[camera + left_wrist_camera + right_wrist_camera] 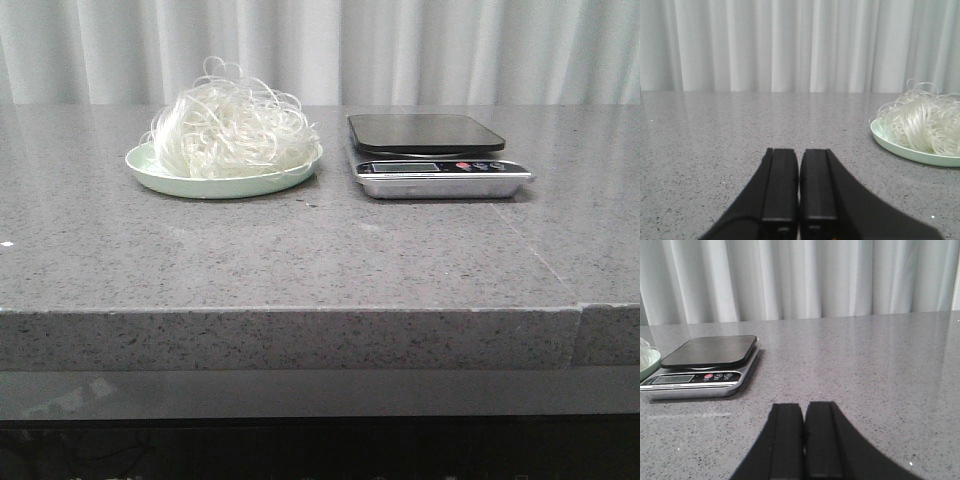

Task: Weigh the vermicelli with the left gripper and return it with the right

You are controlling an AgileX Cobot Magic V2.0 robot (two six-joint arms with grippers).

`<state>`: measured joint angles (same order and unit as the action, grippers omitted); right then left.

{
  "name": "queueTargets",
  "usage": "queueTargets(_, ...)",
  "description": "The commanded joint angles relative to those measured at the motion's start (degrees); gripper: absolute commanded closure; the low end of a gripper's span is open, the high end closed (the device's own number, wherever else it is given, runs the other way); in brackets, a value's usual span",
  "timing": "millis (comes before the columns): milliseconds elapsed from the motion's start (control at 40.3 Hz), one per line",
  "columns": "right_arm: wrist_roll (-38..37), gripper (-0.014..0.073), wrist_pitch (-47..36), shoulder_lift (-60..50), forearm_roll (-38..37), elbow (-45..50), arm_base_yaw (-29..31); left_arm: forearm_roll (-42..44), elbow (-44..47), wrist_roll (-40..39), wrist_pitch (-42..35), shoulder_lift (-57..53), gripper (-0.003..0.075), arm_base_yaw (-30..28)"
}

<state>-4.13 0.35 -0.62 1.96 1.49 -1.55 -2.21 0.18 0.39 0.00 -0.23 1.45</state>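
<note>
The vermicelli (232,132), a fluffy nest of thin white curly strands, fills a pale green plate (165,176) left of centre on the grey table. It also shows in the left wrist view (922,122) on its plate (900,150). A kitchen scale (436,155) with a black top and silver base stands just right of the plate; it also shows in the right wrist view (707,362). My left gripper (799,152) is shut and empty, low over the table, away from the plate. My right gripper (804,407) is shut and empty, away from the scale. Neither gripper shows in the front view.
The grey stone table (300,260) has a front edge near the camera and a seam at the right (578,330). White curtains (320,50) hang behind the table. A sliver of the plate (646,362) shows beside the scale in the right wrist view.
</note>
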Motion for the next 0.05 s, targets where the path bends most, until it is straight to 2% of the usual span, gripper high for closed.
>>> queueTargets(0, 0.0, 0.0436, -5.1, -0.9, 0.0, -0.1, 0.3, -0.4, 2.2, -0.4, -4.9, -1.3, 0.0565, 0.0)
queueTargets(25, 0.0, 0.0436, -5.1, -0.9, 0.0, -0.1, 0.3, -0.4, 2.2, -0.4, -4.9, -1.3, 0.0565, 0.0)
